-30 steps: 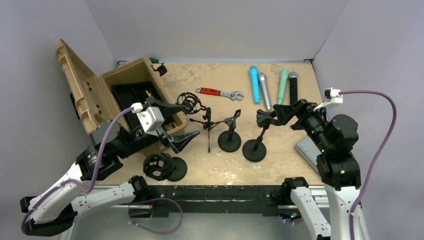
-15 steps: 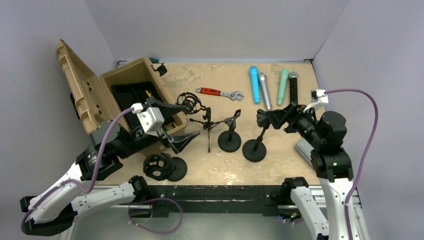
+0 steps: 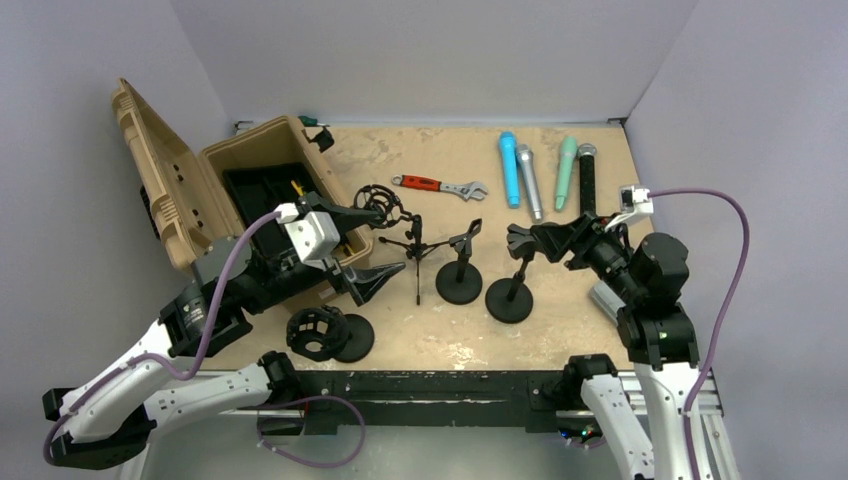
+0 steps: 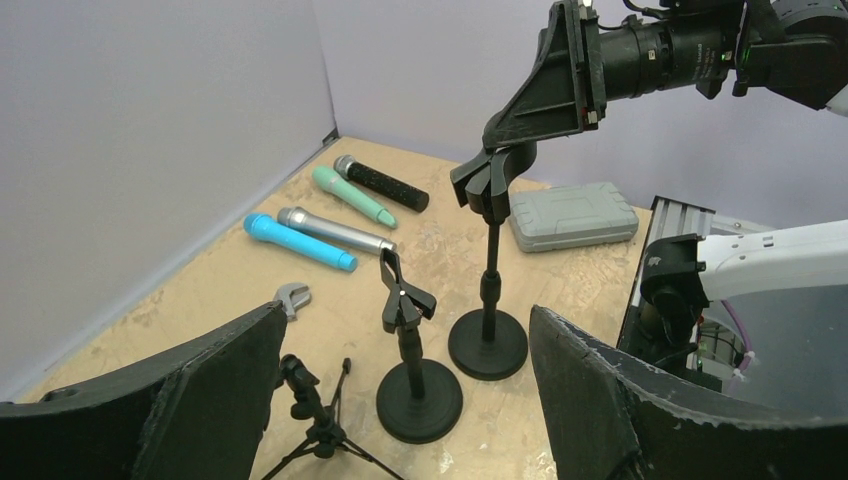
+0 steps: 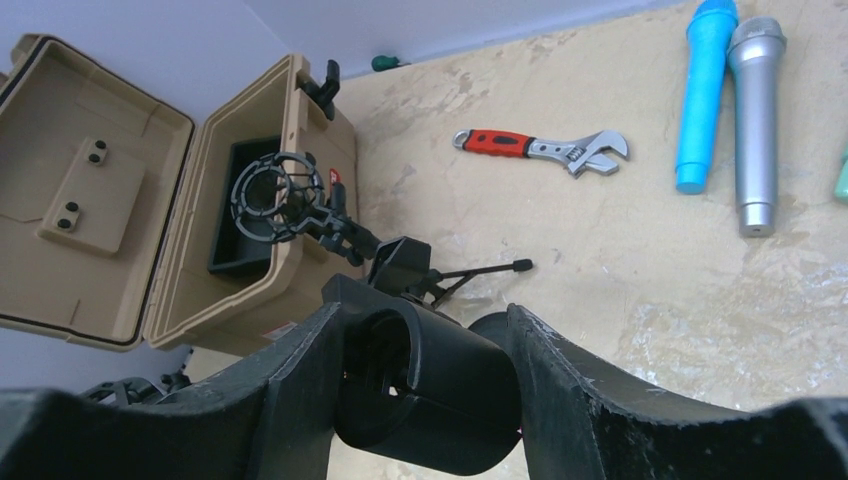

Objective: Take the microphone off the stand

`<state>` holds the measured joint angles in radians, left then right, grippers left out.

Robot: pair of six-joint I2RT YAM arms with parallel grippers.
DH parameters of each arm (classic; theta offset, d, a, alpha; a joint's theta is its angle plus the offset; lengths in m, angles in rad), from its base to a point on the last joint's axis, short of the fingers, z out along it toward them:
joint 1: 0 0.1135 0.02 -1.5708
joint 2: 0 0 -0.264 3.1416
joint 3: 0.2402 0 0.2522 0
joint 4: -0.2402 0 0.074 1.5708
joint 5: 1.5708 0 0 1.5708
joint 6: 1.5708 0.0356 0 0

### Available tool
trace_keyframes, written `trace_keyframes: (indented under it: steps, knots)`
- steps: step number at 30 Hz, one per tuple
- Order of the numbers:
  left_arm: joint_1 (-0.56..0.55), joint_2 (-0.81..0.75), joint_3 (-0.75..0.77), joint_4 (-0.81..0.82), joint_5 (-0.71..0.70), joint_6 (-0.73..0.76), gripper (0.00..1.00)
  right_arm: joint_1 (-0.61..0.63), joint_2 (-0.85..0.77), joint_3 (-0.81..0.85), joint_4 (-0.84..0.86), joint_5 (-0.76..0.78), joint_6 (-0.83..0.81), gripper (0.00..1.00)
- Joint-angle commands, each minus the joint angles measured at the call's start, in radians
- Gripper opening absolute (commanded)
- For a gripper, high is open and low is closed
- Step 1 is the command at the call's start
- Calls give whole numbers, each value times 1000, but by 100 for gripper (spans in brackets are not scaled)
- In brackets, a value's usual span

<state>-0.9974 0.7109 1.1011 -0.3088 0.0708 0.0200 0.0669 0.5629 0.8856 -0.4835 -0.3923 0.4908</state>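
Since the earlier frame the right claw (image 3: 530,240) had narrowed and drawn in a little toward its own base. The head of the tall stand (image 3: 508,300) had gone with it, and the left claw (image 3: 385,240) had shifted only slightly.

From above, the right claw sat at the top of that upright stand. No microphone showed in it. The four microphones (image 3: 529,182) lay flat side by side at the far side of the desk (image 3: 420,150), their long axes running far to near. They were just beyond the right claw and well apart from the left one, so the right arm looked the nearer for any lift.

In the left wrist view the left claw hung spread wide and empty. Across from it the right claw reached in from the upper right onto the stand's clip (image 4: 490,185).

In the right wrist view the clip appeared as a black hollow barrel filling the gap between the fingers (image 5: 290,400). They lay close against it on both sides. Whether they already pinched it I could not tell.
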Motion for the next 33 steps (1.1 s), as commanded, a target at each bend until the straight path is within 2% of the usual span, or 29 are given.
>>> trace_keyframes:
  steps: [1, 7, 16, 28, 33]
  knots:
    - [-6, 12, 9, 20, -9, 14, 88, 3, 13, -108, -207, 28, -66, 48]
    - [-7, 27, 8, 19, -11, 16, 88, 2, 39, -126, -241, 60, -20, 51]
    - [-11, 31, 8, 16, -21, 22, 88, 3, 37, -234, -141, 26, 106, 53]
    - [-18, 19, 9, 11, -29, 27, 88, 3, 46, -204, -119, 59, 106, 54]
    - [-21, 18, 9, 11, -34, 30, 88, 3, 58, -128, -130, 103, 74, 64]
